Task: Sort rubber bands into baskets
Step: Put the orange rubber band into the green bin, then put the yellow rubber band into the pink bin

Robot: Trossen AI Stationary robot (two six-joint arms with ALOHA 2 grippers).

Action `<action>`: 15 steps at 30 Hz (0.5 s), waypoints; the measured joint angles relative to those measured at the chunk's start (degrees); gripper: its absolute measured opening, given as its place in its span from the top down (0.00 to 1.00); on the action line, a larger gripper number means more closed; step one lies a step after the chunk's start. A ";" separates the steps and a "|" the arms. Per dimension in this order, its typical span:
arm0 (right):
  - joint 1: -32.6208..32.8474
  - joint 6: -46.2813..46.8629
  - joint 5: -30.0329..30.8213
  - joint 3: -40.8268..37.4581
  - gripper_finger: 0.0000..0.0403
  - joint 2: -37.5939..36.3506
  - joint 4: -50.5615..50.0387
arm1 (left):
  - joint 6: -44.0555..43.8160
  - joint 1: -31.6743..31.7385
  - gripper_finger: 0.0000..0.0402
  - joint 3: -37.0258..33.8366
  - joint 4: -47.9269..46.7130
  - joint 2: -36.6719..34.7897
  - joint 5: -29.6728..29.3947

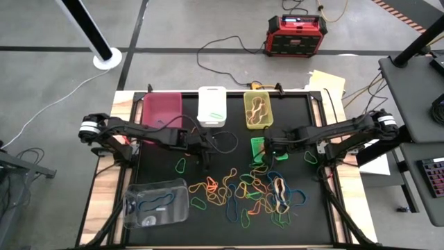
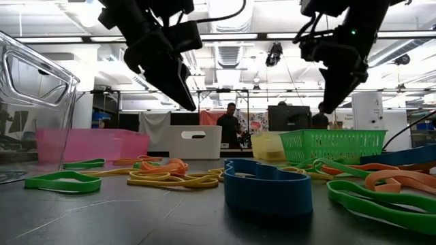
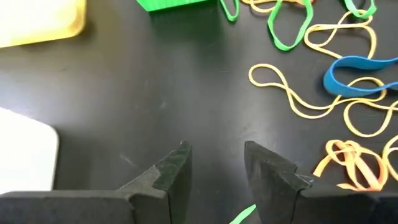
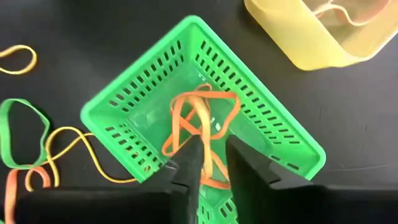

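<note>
Many rubber bands [image 1: 253, 194] in orange, yellow, green and blue lie loose on the black table top, toward its near edge. My right gripper [image 4: 212, 144] hangs over the small green mesh basket [image 4: 261, 118], its fingers a narrow gap apart. Orange bands [image 4: 205, 121] lie on the basket's floor below it. My left gripper [image 3: 214, 158] is open and empty above bare table, left of the pile, near a lone green band [image 1: 182, 165]. The magenta [image 1: 161, 107], white [image 1: 211, 105] and yellow-green [image 1: 258, 109] baskets stand along the far edge. The clear one [image 1: 156, 203] stands near left.
A red-black box [image 1: 297, 35] and cables lie on the floor beyond the far edge. A desk with a keyboard [image 1: 433, 173] stands at the right. In the low view a person [image 2: 231, 126] stands far behind the table. Bare table lies between the far baskets and the pile.
</note>
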 joint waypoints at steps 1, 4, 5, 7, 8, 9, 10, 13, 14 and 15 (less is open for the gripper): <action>0.01 0.32 0.00 -0.28 0.79 -0.02 0.02 | -0.17 0.00 0.68 0.00 0.24 0.37 0.60; 0.04 0.61 0.00 -0.51 0.71 0.05 0.13 | -1.40 -0.04 0.68 0.00 1.41 1.38 2.65; 0.04 0.70 0.00 -0.52 0.69 0.05 0.24 | -1.77 -0.07 0.68 0.00 2.12 1.66 3.48; 0.06 0.72 0.00 -0.52 0.65 -0.01 1.26 | -2.83 -0.20 0.68 0.00 3.51 2.16 5.48; 0.07 0.72 0.00 -0.52 0.64 -0.05 1.60 | -3.64 -0.37 0.68 0.00 4.56 2.52 6.18; 0.07 0.70 0.00 -0.52 0.62 -0.09 2.14 | -4.75 -0.63 0.68 0.00 5.64 2.88 6.54; 0.07 0.70 0.02 -0.51 0.61 -0.12 3.01 | -5.90 -0.96 0.68 0.00 6.20 3.12 6.59; 0.43 0.31 0.03 -0.38 0.58 -0.06 4.23 | -8.56 -2.38 0.68 0.00 7.06 4.13 6.62; 0.76 0.07 0.03 -0.32 0.57 -0.06 4.39 | -9.36 -3.02 0.68 0.00 7.06 4.56 6.62; 1.13 -0.20 0.00 -0.30 0.56 -0.06 4.50 | -10.10 -3.68 0.68 -0.01 7.72 5.05 6.62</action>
